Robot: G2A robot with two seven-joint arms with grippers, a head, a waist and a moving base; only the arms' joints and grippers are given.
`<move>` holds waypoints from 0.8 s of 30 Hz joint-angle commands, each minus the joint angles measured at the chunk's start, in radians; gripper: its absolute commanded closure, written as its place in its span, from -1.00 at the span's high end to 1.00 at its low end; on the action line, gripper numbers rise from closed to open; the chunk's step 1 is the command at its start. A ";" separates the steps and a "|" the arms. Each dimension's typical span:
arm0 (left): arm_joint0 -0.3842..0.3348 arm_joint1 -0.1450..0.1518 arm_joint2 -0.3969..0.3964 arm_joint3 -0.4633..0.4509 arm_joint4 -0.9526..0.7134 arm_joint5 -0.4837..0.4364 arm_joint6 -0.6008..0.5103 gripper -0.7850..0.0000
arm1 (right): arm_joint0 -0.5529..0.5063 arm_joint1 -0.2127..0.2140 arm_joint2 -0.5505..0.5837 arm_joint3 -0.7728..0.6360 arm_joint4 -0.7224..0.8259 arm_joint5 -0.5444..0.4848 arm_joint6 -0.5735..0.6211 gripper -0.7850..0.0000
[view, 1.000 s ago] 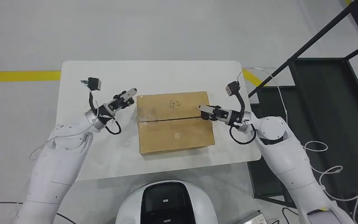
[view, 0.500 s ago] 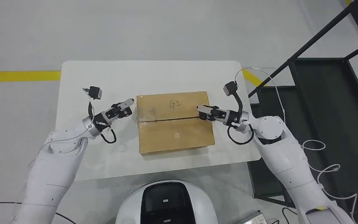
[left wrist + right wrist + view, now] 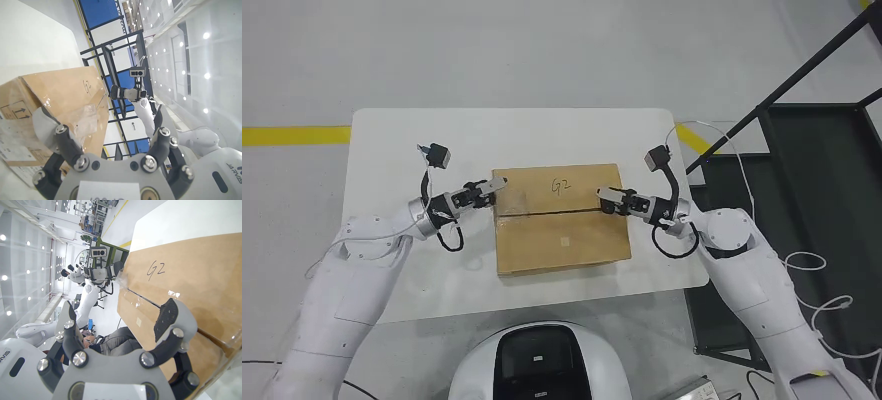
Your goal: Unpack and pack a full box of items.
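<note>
- white tabletop [image 3: 412, 150] on a pale grey floor [image 3: 542, 50]
- yellow line [image 3: 292, 135] along the floor
- black metal rack [image 3: 832, 140] just beside the tabletop
- round ceiling lights [image 3: 206, 35]

The brown cardboard box [image 3: 560, 218] sits flat, flaps shut, clear tape [image 3: 87, 118] lifted at one end.

Arms, left [image 3: 372, 240] and right [image 3: 742, 250]: glossy white rounded shells, each with a looped black cable [image 3: 447, 237] at the wrist, a small grey camera [image 3: 437, 153] with black lenses on a black stalk, and dark lettering [image 3: 234, 170] on the shell. Grippers, namely left gripper [image 3: 102, 115] and right gripper [image 3: 117, 311]: silver-grey base plate, black link bars held by bright round-head screws [image 3: 79, 357], two pale grey fingers [image 3: 183, 317] faced with black ribbed pads [image 3: 166, 315]. A white label [image 3: 105, 189] sits at the plate's edge.
</note>
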 commanded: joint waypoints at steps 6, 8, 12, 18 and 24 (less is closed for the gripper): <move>0.015 0.000 -0.007 -0.043 0.075 -0.032 0.069 1.00 | -0.013 0.003 0.019 0.011 0.015 0.009 -0.004 1.00; 0.026 0.000 -0.008 -0.051 0.098 -0.030 0.096 1.00 | -0.018 0.004 0.026 0.021 0.026 0.020 0.009 1.00; 0.034 0.000 -0.009 -0.057 0.078 -0.019 0.084 1.00 | -0.036 0.009 0.058 0.035 0.078 0.002 0.038 1.00; 0.008 -0.007 0.023 -0.071 0.043 0.003 0.037 1.00 | -0.113 0.023 0.172 0.031 0.154 -0.065 0.033 1.00; -0.040 -0.026 0.100 -0.064 0.052 0.040 0.021 1.00 | -0.221 0.034 0.291 0.012 0.234 -0.120 0.029 1.00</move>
